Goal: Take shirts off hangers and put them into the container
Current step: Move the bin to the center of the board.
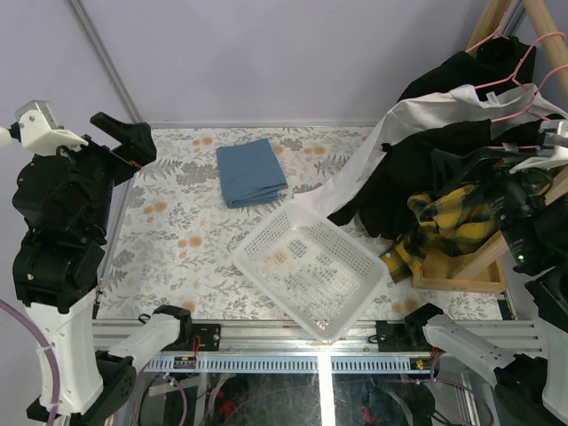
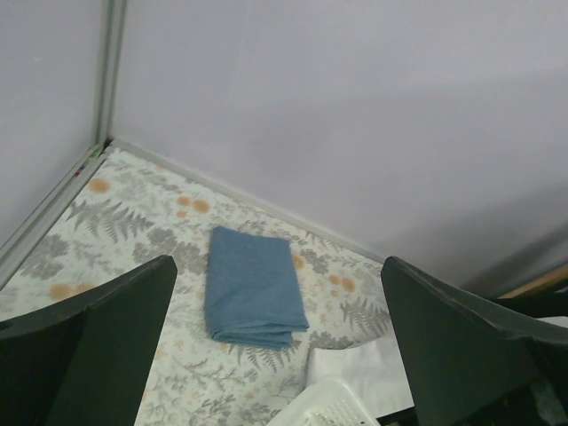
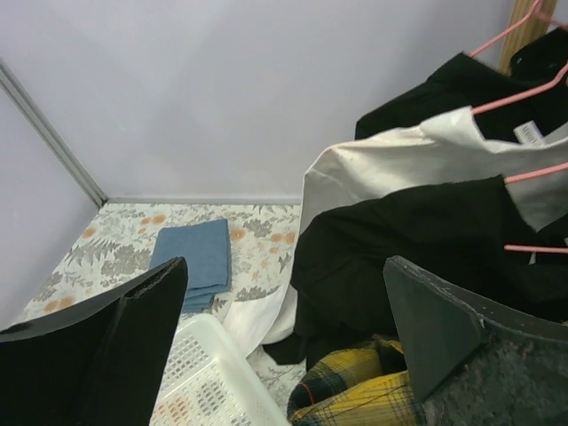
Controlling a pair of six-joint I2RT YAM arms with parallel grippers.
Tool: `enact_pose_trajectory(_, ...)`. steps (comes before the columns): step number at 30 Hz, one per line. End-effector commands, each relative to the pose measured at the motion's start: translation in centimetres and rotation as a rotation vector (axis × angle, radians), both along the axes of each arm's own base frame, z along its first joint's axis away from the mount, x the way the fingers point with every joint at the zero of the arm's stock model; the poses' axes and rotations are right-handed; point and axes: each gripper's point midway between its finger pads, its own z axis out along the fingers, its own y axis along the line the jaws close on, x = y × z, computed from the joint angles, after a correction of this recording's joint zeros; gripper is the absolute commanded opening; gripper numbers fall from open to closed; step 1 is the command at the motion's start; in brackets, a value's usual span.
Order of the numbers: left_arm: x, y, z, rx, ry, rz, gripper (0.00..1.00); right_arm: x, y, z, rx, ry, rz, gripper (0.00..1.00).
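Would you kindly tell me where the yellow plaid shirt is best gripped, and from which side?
Probably its bunched upper fold, from above on the container side: the plaid shirt lies crumpled in raised folds there, while its far edge is tucked under the black shirts.

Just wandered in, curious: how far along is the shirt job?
Done: nothing; the white perforated plastic basket is empty. In hand: nothing; left gripper and right gripper are open. Remaining: black shirts, white long-sleeved shirt and yellow-and-black plaid shirt, bunched among pink wire hangers.
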Motion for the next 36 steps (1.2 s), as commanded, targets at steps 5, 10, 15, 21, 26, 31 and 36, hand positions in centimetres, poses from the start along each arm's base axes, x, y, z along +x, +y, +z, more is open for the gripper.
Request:
enact_pose_trajectory(5, 0.1, 0.0, -5.3, -0.062, 0.078, -0.055, 1.00, 3.8, 5.4, -2.6, 0.230, 0.035, 0.207, 0.99)
enact_pose_trajectory(10, 0.6, -0.8, -11.0, -0.166, 0.148, -0.136, 1.00, 5.6, 7.7, -9.0, 0.209, 0.213, 0.340, 1.00)
enact_pose_trajectory(15, 0.8, -1.8, -17.3, -0.264, 0.262, -0.220, 1.00, 6.1, 10.7, -15.6, 0.147, 0.446, 0.446, 1.00)
enact_pose_trajectory(21, 1.0, -4.8, -23.2, -0.332, 0.415, -0.335, 1.00, 6.7, 11.6, -24.8, 0.022, 0.739, 0.294, 0.99)
enact_pose_trajectory(26, 1.4, -9.5, -26.3, -0.288, 0.515, -0.427, 1.00, 4.7, 9.1, -29.1, 0.021, 0.783, 0.111, 1.00)
enact_pose_trajectory(31, 1.0, -13.4, -25.0, -0.271, 0.466, -0.567, 1.00, 0.7, 7.9, -33.9, 0.023, 0.929, 0.076, 0.99)
enact_pose_trajectory(36, 1.2, -15.3, -24.7, -0.268, 0.449, -0.636, 1.00, -3.0, 8.8, -36.9, 0.013, 1.085, 0.181, 1.00)
